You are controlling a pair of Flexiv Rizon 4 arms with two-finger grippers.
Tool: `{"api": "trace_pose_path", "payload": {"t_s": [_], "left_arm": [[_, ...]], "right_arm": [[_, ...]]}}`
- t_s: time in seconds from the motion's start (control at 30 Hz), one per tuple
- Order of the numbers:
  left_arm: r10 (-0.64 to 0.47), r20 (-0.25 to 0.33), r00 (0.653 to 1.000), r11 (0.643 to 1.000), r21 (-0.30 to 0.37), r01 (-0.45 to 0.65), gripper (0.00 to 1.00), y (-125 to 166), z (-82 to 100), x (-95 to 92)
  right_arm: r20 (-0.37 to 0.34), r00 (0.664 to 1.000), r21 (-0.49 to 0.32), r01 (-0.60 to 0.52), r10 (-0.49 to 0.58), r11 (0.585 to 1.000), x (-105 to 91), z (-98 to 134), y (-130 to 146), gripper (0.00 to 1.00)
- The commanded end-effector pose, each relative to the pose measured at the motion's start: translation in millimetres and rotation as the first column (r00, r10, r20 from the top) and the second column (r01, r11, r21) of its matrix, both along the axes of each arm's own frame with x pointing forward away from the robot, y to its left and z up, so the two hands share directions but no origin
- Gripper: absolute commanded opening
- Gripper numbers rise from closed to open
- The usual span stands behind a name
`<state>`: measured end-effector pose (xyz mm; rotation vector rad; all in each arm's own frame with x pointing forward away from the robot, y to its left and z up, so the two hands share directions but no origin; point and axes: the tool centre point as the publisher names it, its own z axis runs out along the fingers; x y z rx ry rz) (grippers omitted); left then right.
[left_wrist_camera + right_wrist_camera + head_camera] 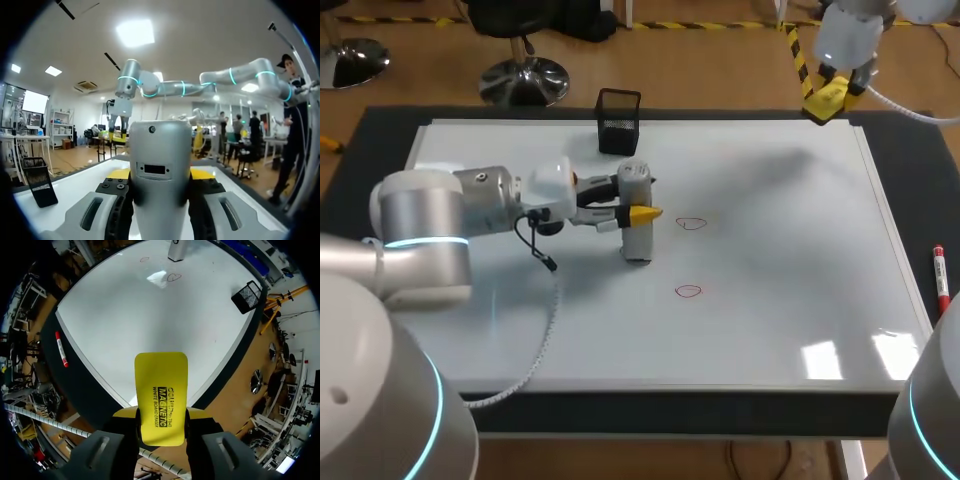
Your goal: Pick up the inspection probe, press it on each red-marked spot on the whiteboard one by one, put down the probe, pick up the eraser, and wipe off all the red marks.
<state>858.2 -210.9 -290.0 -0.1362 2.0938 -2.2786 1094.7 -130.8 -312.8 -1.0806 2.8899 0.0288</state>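
Head view is showing the left gripper (638,210) squeezing the probe (638,240) from two sides, its yellow tips pressing against the grey body partway up. The probe is standing on the whiteboard (770,300), a little toward the whiteboard's far edge from its middle, and its foot is looking to be touching the surface. Just beside it, toward the whiteboard's right edge, the far red mark (692,223) and the near red mark (688,291) are sitting uncovered; the foot is resting on neither of them.

The right gripper (161,415) is hanging high over the whiteboard's far right corner, just outside it, pinching the yellow eraser (161,390) between its fingers.

Judging progress: picking up the probe is done, and the eraser is already in hand too. Both marks are showing unwiped, so all the wiping is left, as is putting the probe down. Whether either mark is already pressed, the pictures are not telling.

The probe's long axis is running straight up from the whiteboard, foot pointing down at it and rounded top pointing up; it is not leaning noticeably
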Motion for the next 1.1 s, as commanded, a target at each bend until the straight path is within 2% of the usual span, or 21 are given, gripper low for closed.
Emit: {"api": "trace_pose_path", "payload": {"t_s": [0.03, 0.5, 0.77, 0.93, 1.1], "left_arm": [[0.0, -0.003, 1.0, 1.0, 0.016, 0.0, 0.0, 0.8, 5.3, -4.2], [-0.005, 0.004, 1.0, 1.0, 0.018, 0.004, 0.0, -1.0, 7.8, -5.0], [0.011, 0.026, 1.0, 1.0, -0.026, -0.011, 0.0, 2.5, 17.9, -3.7], [0.037, 0.04, 0.999, 0.999, -0.031, -0.036, 0.0, 13.5, 25.8, 5.3], [0.077, 0.063, 0.995, 0.996, -0.04, -0.075, 0.0, 29.6, 35.2, 22.8]], "right_arm": [[-0.002, 1.0, -0.004, -0.002, 0.002, 1.0, 0.7, 1.0, -0.3, 0.0], [-0.002, 1.0, -0.004, -0.002, 0.002, 1.0, 0.7, 1.0, -0.3, 0.0], [-0.002, 1.0, -0.004, -0.002, 0.002, 1.0, 0.7, 1.0, -0.3, 0.0], [-0.002, 1.0, -0.004, -0.002, 0.002, 1.0, 0.7, 1.0, -0.3, 0.0], [-0.002, 1.0, -0.004, -0.002, 0.002, 1.0, 0.7, 1.0, -0.3, 0.0]]}}
